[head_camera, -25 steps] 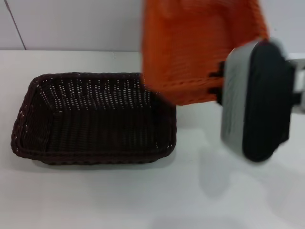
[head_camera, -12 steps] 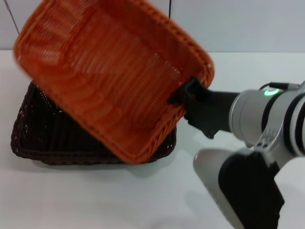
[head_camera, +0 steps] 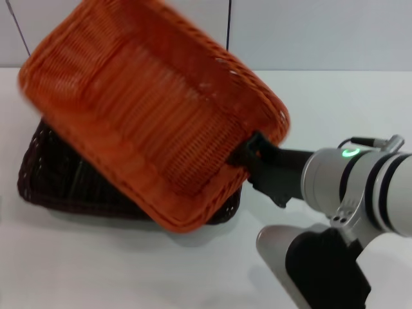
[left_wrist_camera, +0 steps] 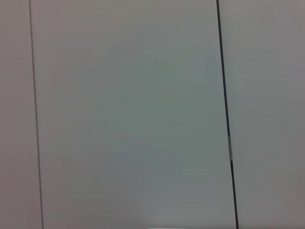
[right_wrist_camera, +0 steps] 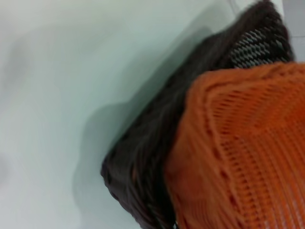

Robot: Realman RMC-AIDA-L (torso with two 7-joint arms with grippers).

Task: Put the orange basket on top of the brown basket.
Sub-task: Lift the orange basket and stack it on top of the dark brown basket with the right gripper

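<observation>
The orange basket (head_camera: 148, 122) hangs tilted in the air, its open side facing me, and covers most of the brown basket (head_camera: 48, 187) on the white table below it. My right gripper (head_camera: 252, 153) is shut on the orange basket's right rim, reaching in from the right. The right wrist view shows the orange basket (right_wrist_camera: 248, 152) close up, overlapping the brown basket (right_wrist_camera: 143, 162). The orange basket's lower edge sits near the brown basket's front rim; I cannot tell whether they touch. My left gripper is out of view; its wrist camera faces a plain wall.
The white table (head_camera: 96, 270) stretches in front of and to the right of the baskets. My right arm's grey and black elbow (head_camera: 322, 264) fills the lower right. A pale wall with dark seams (head_camera: 229, 26) stands behind.
The orange basket swung from the upper right to over the brown basket, then sank a little lower. My right gripper dropped with it.
</observation>
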